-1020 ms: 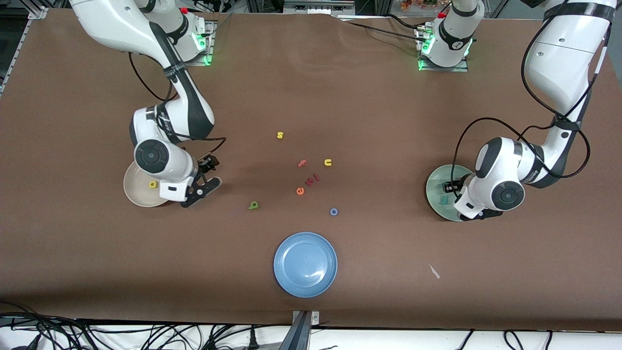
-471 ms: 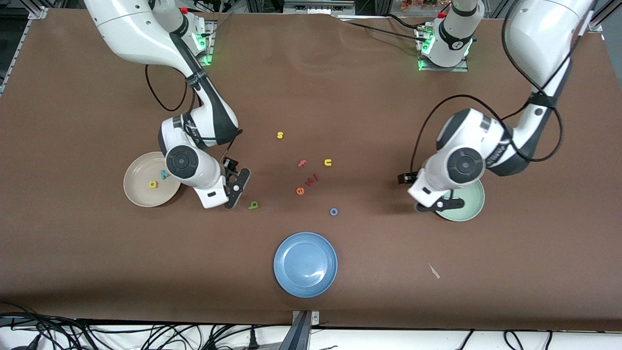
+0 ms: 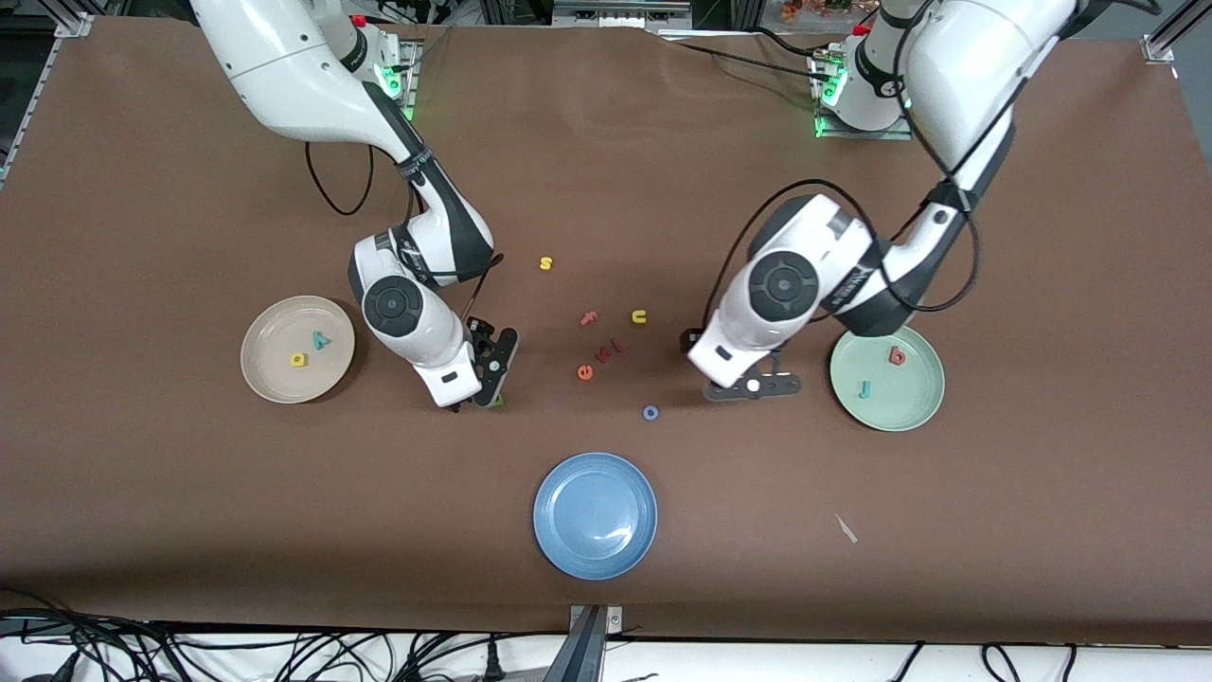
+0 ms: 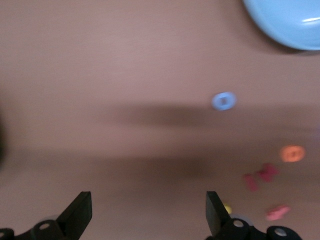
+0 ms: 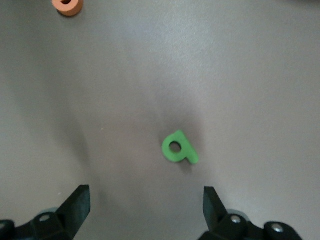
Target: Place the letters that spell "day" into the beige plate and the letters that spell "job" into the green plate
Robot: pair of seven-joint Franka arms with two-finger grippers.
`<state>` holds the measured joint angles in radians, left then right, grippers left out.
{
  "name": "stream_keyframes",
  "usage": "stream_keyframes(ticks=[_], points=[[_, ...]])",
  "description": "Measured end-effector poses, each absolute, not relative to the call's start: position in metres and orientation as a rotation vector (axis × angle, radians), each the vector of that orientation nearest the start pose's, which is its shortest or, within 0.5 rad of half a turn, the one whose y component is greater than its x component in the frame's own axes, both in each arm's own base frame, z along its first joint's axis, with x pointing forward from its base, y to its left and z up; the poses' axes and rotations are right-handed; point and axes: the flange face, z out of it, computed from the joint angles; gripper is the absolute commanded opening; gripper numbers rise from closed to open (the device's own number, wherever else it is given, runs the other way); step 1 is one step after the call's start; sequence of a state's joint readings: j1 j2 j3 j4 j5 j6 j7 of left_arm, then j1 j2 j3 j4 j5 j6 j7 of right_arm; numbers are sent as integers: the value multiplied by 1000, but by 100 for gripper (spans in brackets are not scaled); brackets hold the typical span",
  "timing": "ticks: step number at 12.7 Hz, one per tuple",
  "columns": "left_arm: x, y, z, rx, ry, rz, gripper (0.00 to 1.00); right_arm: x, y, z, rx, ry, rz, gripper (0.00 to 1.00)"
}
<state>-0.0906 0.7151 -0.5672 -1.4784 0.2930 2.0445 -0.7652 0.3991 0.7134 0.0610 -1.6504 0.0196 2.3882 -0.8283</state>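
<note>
Right gripper (image 5: 145,210) over the green a (image 5: 179,148), left gripper (image 4: 147,212) near the blue o (image 4: 223,100); both fingers spread wide, empty

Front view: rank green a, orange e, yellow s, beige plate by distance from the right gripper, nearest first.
From the right gripper:
1. green a, directly under the open jaws.
2. orange e, toward the table's middle.
3. yellow s, toward the bases.
4. beige plate, at the right arm's end.

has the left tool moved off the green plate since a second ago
Yes. The left tool, open, was over the green plate a second ago; it now hangs over bare table beside the plate, toward the blue o.
</note>
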Motion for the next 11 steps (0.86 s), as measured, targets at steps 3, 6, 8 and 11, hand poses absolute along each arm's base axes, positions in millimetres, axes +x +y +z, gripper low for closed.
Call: stream_keyframes(ticks=[3,6,8,11], points=[[616,-386,268,-3307,-65,-20,100,629,307,189,-2459,-1876,-71,100],[607,-406,232,-3255,150,-175,100,635,315,176,-2425,-1915,-75,99],[599,-415,210,-3218,237,-191,100,638,320,170,-2415,-1928,-80,93],[595,-427,194,-3215,289,-269,89,642,322,171,-2410,-1936,-92,69]])
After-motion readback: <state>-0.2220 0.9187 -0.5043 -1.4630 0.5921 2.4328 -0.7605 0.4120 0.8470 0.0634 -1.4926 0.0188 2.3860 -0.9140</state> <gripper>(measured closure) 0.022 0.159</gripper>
